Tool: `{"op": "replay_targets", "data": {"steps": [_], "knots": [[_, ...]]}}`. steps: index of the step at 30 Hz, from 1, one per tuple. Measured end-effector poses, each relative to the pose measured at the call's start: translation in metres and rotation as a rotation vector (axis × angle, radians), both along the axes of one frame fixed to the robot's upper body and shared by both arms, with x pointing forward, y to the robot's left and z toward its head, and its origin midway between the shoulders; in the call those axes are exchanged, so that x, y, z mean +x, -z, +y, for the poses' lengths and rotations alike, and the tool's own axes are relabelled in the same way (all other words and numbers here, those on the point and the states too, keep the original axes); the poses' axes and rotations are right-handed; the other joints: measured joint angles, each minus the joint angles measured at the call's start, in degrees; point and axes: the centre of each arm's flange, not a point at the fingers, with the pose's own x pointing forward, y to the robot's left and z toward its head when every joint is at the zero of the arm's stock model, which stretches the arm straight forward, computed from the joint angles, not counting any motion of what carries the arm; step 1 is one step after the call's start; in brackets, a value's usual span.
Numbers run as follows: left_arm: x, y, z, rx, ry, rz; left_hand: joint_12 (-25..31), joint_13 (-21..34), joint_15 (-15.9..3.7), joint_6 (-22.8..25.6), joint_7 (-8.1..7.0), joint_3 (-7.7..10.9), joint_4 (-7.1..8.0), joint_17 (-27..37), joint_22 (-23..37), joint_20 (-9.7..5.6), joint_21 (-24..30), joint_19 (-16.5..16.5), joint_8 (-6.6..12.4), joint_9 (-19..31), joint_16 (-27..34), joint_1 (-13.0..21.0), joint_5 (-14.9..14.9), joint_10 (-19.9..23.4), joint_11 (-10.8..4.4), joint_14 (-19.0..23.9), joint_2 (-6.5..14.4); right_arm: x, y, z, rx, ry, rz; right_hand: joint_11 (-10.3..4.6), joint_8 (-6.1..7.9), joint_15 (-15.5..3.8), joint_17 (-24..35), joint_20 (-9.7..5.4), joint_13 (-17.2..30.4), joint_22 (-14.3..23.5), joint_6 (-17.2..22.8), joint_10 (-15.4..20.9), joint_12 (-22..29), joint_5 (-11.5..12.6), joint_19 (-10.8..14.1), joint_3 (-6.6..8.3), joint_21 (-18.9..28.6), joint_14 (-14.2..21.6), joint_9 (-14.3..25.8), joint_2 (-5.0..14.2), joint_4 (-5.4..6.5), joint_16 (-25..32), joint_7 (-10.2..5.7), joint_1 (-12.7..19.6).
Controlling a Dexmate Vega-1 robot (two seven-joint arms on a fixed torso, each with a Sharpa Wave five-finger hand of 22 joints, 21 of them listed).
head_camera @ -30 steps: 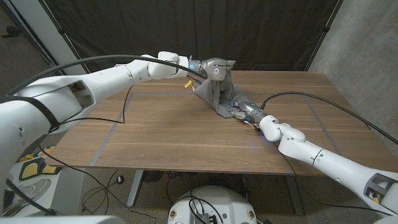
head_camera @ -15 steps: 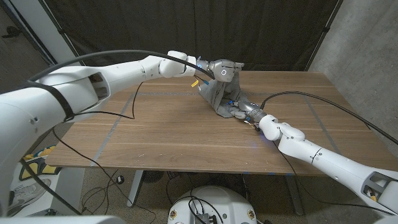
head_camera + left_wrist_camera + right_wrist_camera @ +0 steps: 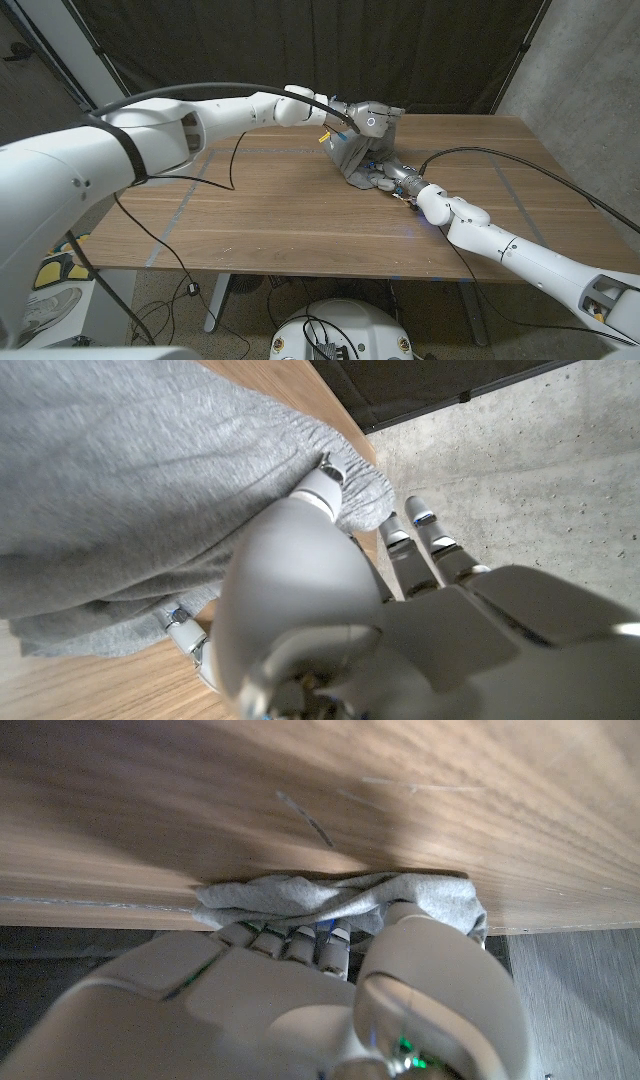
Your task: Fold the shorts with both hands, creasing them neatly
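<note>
Fingers [image 3: 320, 488] of the left hand [image 3: 368, 118] curl into the grey shorts [image 3: 352, 158] and hold a raised edge of the cloth; from the left wrist view the fabric bunches around them, with the elastic waistband gathered just past the fingertips; the other fingers reach out beside the cloth toward a concrete wall [image 3: 520, 460]; left hand sits high over the far middle of the bench [image 3: 250, 220], its arm stretching in from the left with a black cable [image 3: 180, 92] arching along it.

Right hand [image 3: 392, 176] lies low on the bench at the near side of the shorts; its fingers [image 3: 290, 942] are buried in the crumpled grey fabric, thumb over the top of the bundle, so it grips the cloth; seen from the right wrist view the shorts [image 3: 340, 900] form a rumpled ridge against the wood grain.

Shorts stand as a peaked heap between the two hands, upper part lifted by the left hand, lower part pinned at the bench surface by the right; heap sits toward the far edge of the bench, slightly right of centre; cloth is wrinkled, no clean crease visible.

Dark curtain [image 3: 300, 40] hangs behind the bench; faint tape lines [image 3: 170, 230] cross the wood; a second black cable [image 3: 520, 165] trails over the bench beside the right arm.
</note>
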Motion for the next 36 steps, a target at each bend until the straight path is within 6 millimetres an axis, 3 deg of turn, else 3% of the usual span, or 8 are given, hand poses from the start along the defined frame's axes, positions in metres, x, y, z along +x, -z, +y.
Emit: {"op": "replay_targets", "data": {"steps": [12,16,21,22,26,29,33,36], "knots": [[0.008,0.020,-0.019,0.018,0.029,0.042,-0.21,-0.18,0.00,-0.54,0.47,-0.23,-0.23,0.00,0.01,0.00,0.45,0.00,-0.43,-0.27,0.00,0.22,0.00,0.33,0.32,0.82,-0.23,-0.003,0.005,-0.003,0.006,0.000,0.008,-0.45,-0.12,-0.06,-0.04,-0.61,-0.01,-0.33,-0.54,-0.67,-0.23,-0.12,-0.83,0.23,-0.08,-0.49,-0.02,0.00,-0.23,-0.23,-0.52,0.00],[0.012,0.032,-0.025,0.017,0.030,0.067,-0.83,-0.55,-0.09,-3.70,0.06,-0.93,0.06,-0.24,0.01,0.00,0.55,0.00,-1.85,-0.38,-0.33,0.18,0.00,-0.04,0.65,0.90,-0.27,-0.004,0.005,-0.003,0.008,-0.001,0.008,-0.66,-0.12,-0.05,-0.04,-0.99,-0.01,-0.33,-1.12,-0.89,-0.27,-0.12,-1.21,0.55,-0.57,-0.50,-0.01,0.00,-0.55,-0.39,-0.50,0.00],[0.013,0.035,-0.028,-0.008,0.031,0.090,-2.36,-1.24,-0.07,-11.09,-0.01,-2.79,1.84,-0.76,-0.04,0.00,1.01,0.00,-5.85,-0.71,-1.35,-4.30,0.01,-4.18,0.82,0.89,-1.15,-0.006,0.004,-0.004,0.009,-0.004,0.008,-0.54,-0.12,0.03,-0.21,-0.98,-0.04,-0.33,-1.66,-1.19,-0.28,-0.12,-1.22,0.77,-0.57,-0.58,0.06,-0.40,-0.81,-0.45,-1.04,0.04],[0.016,0.045,-0.031,0.005,0.019,0.099,-2.57,-1.25,-0.06,-12.78,0.05,-3.00,2.05,-0.80,-0.19,0.00,1.19,0.00,-6.93,-0.80,-1.56,-5.22,0.01,-5.33,0.84,0.87,-1.24,-0.007,0.004,-0.004,0.013,-0.002,0.010,-0.54,-0.12,0.03,-0.21,-0.98,-0.08,-0.33,-1.66,-1.18,-0.28,-0.12,-1.22,0.67,-0.57,-0.58,0.07,-0.53,-0.92,-0.46,-1.04,-0.08],[0.018,0.054,-0.035,-0.009,0.008,0.116,-3.23,-1.70,0.03,-18.97,0.20,-3.54,2.86,-0.90,-0.26,0.00,1.24,0.00,-11.23,-1.08,-1.77,-8.89,0.01,-10.26,1.06,0.27,-1.57,-0.008,0.004,-0.005,0.013,-0.001,0.014,-0.54,-0.12,0.03,-0.21,-0.98,-0.29,-0.33,-1.96,-1.18,-0.28,-0.12,-1.22,0.80,-0.57,-0.58,0.13,-0.75,-1.12,-0.45,-0.73,0.15],[0.019,0.061,-0.037,-0.021,0.003,0.125,-4.01,-2.64,0.10,-27.42,0.54,-3.50,3.81,-1.07,-0.22,0.22,1.54,-0.22,-14.39,-1.33,-1.77,-12.28,0.01,-16.40,2.11,-1.44,-1.72,-0.009,0.004,-0.005,0.012,-0.001,0.019,-0.77,-0.25,0.03,-0.32,-0.88,-0.30,-0.33,-2.49,-1.59,-0.28,-0.12,-1.33,0.96,-0.57,-0.59,0.17,-0.75,-1.28,-0.44,-1.25,0.15],[0.018,0.070,-0.040,-0.050,0.002,0.134,-4.11,-4.06,0.32,-38.61,0.39,-3.72,6.06,-0.89,-0.10,1.04,1.65,-1.04,-15.26,-1.59,-1.77,-17.88,0.00,-24.24,3.49,-3.71,-1.09,-0.010,0.002,-0.005,0.009,-0.002,0.025,-1.03,-0.34,0.15,-0.33,-0.87,-0.24,-0.33,-3.31,-2.23,-0.27,-0.12,-1.34,1.03,-0.57,-0.71,0.20,-0.75,-1.35,-0.44,-1.26,0.15],[0.017,0.074,-0.042,-0.084,-0.003,0.129,-4.03,-4.61,0.42,-40.55,-1.17,-4.01,7.92,-0.77,-0.10,1.23,1.65,-1.92,-14.73,-1.59,-1.77,-21.40,0.00,-25.70,2.73,-4.99,-0.66,-0.011,0.001,-0.005,0.008,-0.003,0.028,-0.88,-0.34,0.23,-0.32,-0.81,-0.23,-0.33,-3.61,-2.49,-0.27,-0.12,-1.41,1.03,-0.57,-0.79,0.11,-0.75,-1.35,-0.44,-1.13,0.15]]}}
